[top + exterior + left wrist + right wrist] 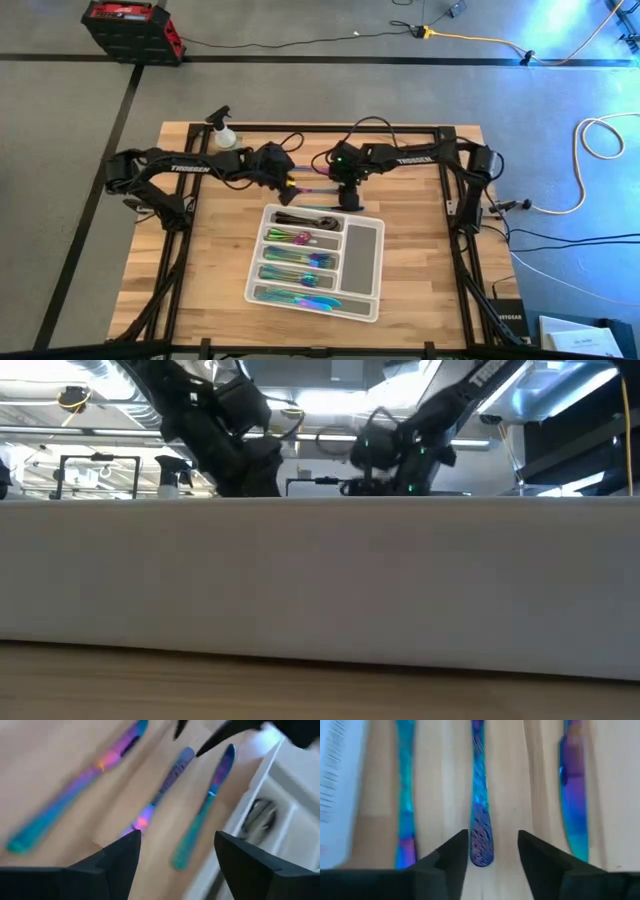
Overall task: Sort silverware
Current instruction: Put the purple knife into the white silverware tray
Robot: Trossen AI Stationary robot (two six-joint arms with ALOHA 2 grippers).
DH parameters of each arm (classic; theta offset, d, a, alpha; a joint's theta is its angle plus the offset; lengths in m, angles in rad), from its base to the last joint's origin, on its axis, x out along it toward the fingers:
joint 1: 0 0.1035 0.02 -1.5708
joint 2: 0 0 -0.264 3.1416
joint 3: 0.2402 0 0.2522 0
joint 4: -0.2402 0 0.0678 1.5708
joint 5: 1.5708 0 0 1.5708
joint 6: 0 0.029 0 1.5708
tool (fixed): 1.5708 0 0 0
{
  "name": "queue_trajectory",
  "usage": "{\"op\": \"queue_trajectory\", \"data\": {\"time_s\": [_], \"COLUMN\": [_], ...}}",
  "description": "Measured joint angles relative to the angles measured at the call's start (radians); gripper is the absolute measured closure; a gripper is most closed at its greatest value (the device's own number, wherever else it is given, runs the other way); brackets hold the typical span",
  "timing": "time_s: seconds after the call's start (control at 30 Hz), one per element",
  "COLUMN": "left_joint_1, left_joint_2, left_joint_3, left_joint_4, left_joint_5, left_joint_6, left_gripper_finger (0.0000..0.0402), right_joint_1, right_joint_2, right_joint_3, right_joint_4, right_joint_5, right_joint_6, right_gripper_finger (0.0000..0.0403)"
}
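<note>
Iridescent knives point(479, 815) lie loose on the wooden table point(420, 260), just beyond the tray point(362, 250). Left gripper point(175, 855) and right gripper point(492, 852), both open, hover over the middle one; next, one probably closes.

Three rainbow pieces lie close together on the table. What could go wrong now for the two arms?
1. The right pincer is open around the middle iridescent metal handle; its neighbours lie close, so closing might nudge one.
2. The left pincer, also open, hovers over the same three pieces, so the arms may collide.
3. The white-grey compartment tray sits beside them; a pushed piece could slide against its rim.
</note>
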Motion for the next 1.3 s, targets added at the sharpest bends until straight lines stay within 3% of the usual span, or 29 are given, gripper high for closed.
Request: {"op": "queue_trajectory", "data": {"time_s": [0.13, 0.23, 0.43, 0.63, 1.07, 1.3], "left_joint_1": [0.004, 0.005, 0.002, -0.019, -0.031, -0.031], "left_joint_2": [0.02, 0.049, 0.109, 0.131, 0.131, 0.131], "left_joint_3": [0.0, 0.0, 0.0, 0.0, 0.0, 0.0], "left_joint_4": [-0.005, -0.01, -0.016, -0.025, -0.026, -0.029], "left_joint_5": [-0.016, -0.01, 0.017, 0.027, 0.026, 0.026], "left_joint_6": [0.243, 0.344, 0.282, 0.241, 0.251, 0.249], "left_gripper_finger": [0.0163, 0.0163, 0.0163, 0.0163, 0.0163, 0.0163], "right_joint_1": [-0.001, 0.014, 0.026, 0.025, 0.026, 0.026], "right_joint_2": [0.042, 0.052, 0.065, 0.103, 0.102, 0.108], "right_joint_3": [-0.001, -0.001, 0.001, 0.006, 0.047, 0.095], "right_joint_4": [0.011, 0.028, 0.041, 0.022, -0.024, -0.078], "right_joint_5": [-0.032, -0.01, 0.027, 0.01, 0.037, 0.041], "right_joint_6": [-0.005, -0.009, -0.008, -0.001, -0.006, -0.005], "right_gripper_finger": [0.0209, 0.0202, 0.0212, 0.0272, 0.0356, 0.0354]}}
